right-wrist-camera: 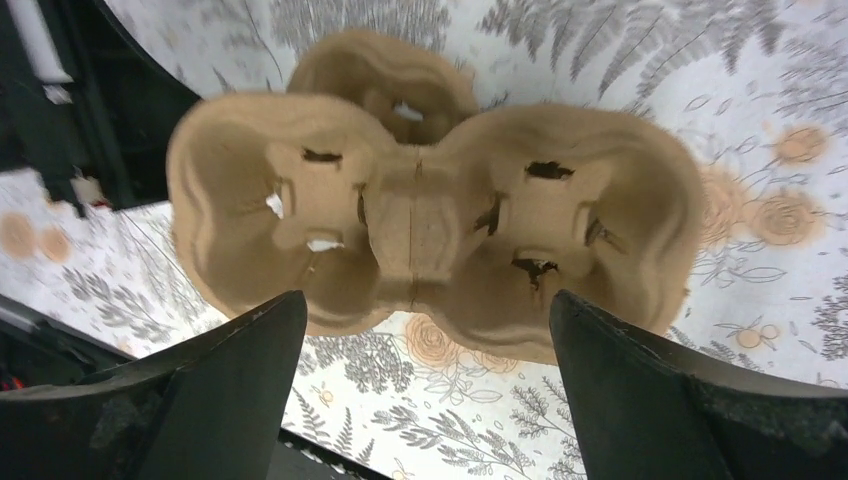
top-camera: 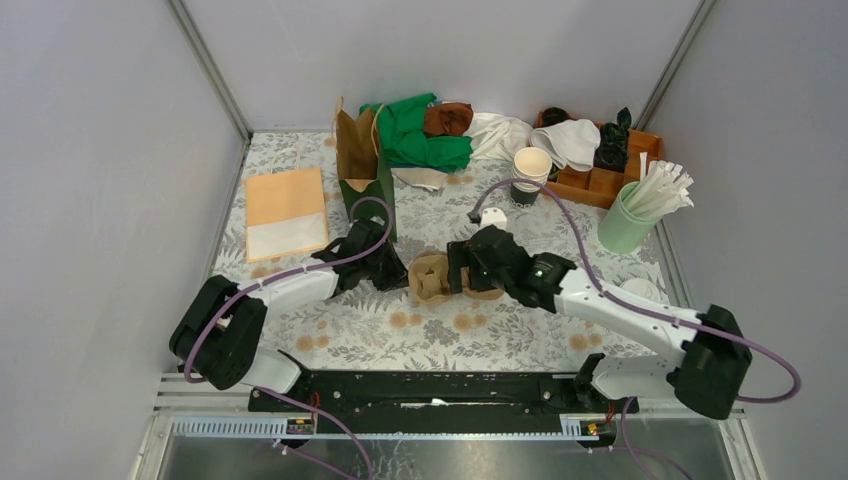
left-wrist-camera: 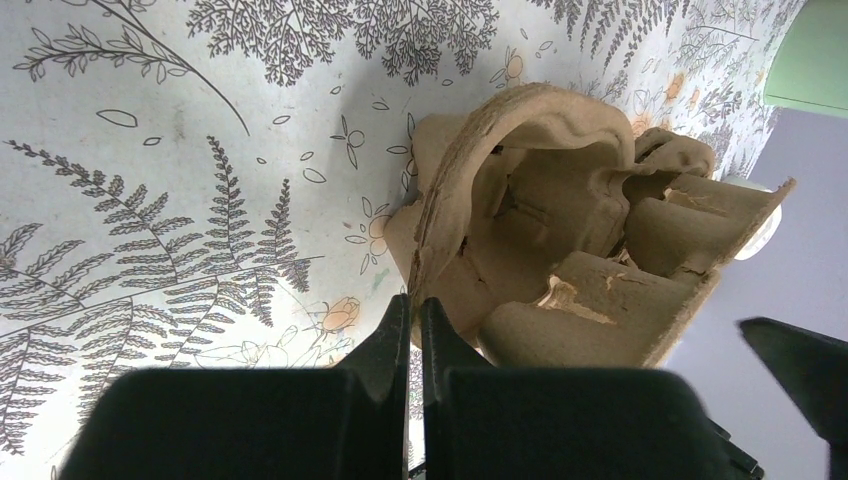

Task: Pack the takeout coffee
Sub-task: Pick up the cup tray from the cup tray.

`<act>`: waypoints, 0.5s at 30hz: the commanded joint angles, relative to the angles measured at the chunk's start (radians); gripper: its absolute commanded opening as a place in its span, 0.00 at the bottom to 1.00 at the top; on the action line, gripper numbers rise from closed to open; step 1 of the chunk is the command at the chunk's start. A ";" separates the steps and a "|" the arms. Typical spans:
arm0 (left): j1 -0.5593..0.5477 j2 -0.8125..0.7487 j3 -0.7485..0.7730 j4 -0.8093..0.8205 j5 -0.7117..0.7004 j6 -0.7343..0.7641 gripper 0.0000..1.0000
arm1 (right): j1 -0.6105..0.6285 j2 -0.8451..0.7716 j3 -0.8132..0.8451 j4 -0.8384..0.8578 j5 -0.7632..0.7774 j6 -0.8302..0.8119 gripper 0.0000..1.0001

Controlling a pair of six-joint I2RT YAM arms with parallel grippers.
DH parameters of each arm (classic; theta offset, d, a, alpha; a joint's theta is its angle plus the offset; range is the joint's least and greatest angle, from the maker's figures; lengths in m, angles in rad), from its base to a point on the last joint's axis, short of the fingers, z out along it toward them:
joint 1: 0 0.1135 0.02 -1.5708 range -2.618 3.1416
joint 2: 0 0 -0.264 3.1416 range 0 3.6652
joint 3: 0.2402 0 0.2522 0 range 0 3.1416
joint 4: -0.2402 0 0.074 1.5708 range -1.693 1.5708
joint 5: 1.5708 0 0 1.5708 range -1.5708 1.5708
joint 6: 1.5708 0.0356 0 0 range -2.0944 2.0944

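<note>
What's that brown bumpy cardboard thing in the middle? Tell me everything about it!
It is a brown moulded-pulp cup carrier, rough like egg-box card, with round cup wells, all empty, and small torn slits. It sits mid-table on the flowery cloth, seemingly tilted. The left gripper pinches its thin rim; the right gripper hangs open above it, not touching.

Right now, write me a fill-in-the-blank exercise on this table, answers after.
The left claw is ___ on the rim of the brown cup carrier.
The right claw, hanging over that carrier, is wide ___.
The white sticks at the right stand in a ___ cup.
Missing words: shut; open; green.
</note>
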 commanded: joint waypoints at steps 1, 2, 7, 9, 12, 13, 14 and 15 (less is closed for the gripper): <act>-0.004 -0.024 -0.009 0.022 -0.034 -0.003 0.00 | -0.006 0.088 0.055 -0.006 -0.126 -0.055 0.99; -0.005 -0.027 -0.009 0.021 -0.034 -0.003 0.00 | -0.005 0.105 0.059 0.003 -0.128 -0.060 0.99; -0.007 -0.038 -0.015 0.022 -0.037 -0.008 0.00 | -0.006 0.190 0.103 0.010 -0.109 -0.073 0.88; -0.010 -0.041 -0.015 0.022 -0.038 -0.010 0.00 | -0.005 0.224 0.118 0.009 -0.104 -0.075 0.84; -0.011 -0.048 -0.020 0.023 -0.044 -0.016 0.00 | -0.005 0.270 0.137 0.001 -0.080 -0.072 0.78; -0.012 -0.050 -0.022 0.021 -0.046 -0.017 0.00 | -0.006 0.283 0.140 0.000 -0.069 -0.070 0.77; -0.012 -0.054 -0.025 0.021 -0.049 -0.019 0.00 | -0.005 0.296 0.142 0.000 -0.058 -0.068 0.76; -0.012 -0.056 -0.026 0.022 -0.051 -0.021 0.00 | -0.006 0.305 0.142 0.001 -0.052 -0.066 0.75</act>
